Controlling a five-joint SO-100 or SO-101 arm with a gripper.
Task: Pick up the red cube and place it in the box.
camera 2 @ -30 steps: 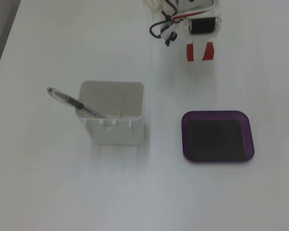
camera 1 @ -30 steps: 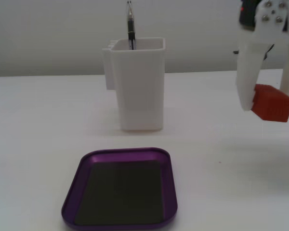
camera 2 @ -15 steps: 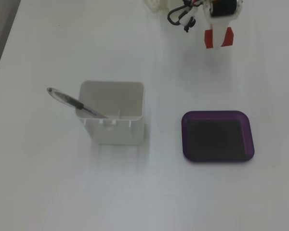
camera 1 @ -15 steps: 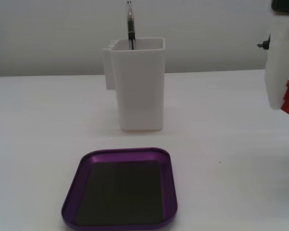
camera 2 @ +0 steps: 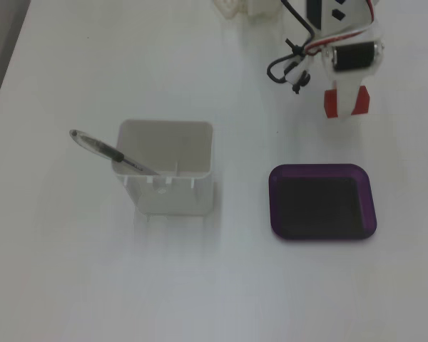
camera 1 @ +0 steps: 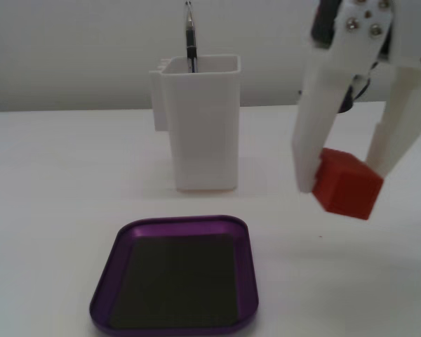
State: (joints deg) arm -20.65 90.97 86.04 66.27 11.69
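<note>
White table (camera 1: 70,161), fingers (camera 1: 310,158) pinching red cube (camera 1: 346,184) aloft beside purple box (camera 2: 322,201)

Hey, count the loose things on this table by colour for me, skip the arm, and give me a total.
Red: 1, the cube, held in the gripper above the table.
Purple: 1, the tray, empty.
White: 1, the container.
Dark: 1, the pen standing in the container.
Total: 4.

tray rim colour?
Metallic purple; the box has a dark grey bottom. Clearest in the low fixed view.
</note>
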